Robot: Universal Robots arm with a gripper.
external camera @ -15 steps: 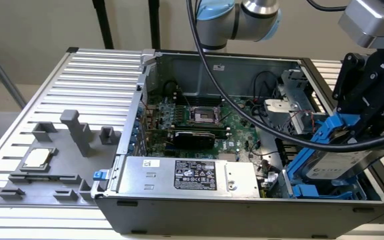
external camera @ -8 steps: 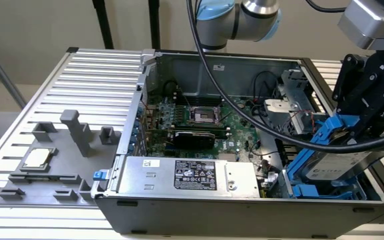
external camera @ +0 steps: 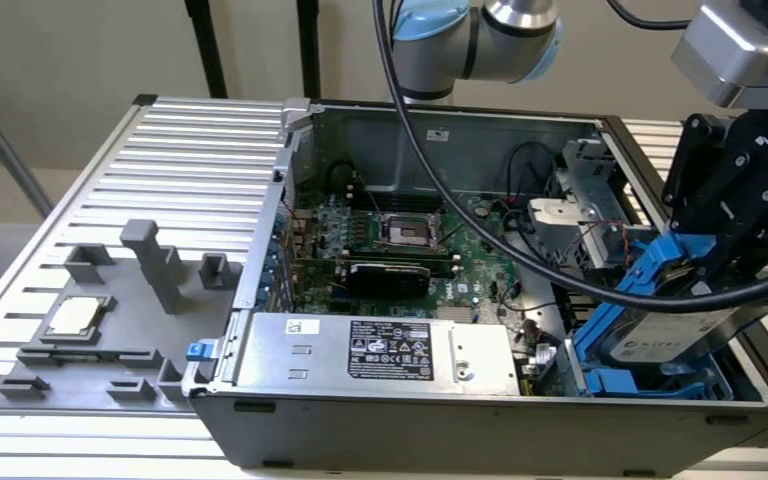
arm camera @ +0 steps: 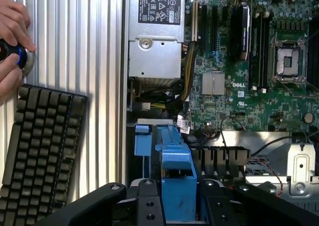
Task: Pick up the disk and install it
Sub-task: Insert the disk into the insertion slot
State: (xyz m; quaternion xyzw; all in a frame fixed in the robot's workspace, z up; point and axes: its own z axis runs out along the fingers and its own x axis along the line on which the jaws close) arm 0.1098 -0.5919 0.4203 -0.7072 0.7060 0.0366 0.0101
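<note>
Pincer [external camera: 711, 265] clamped on the disk [external camera: 662, 335], holding it on edge and tilted. Disk: silver-grey metal, pale label on its face, blue carrier rails [arm camera: 175, 161] along its edges. It hangs at the case's [external camera: 491, 425] front corner, its lower end among the blue drive bay [external camera: 624, 382]; contact unclear. Inside the case: 1 green motherboard [external camera: 484, 265] with CPU socket [external camera: 408, 232], 1 silver power supply [external camera: 384, 350] against the front wall. Beside the case, on the worktop [external camera: 197, 150]: grey fixture [external camera: 104, 350] holding 1 chip [external camera: 73, 317].
</note>
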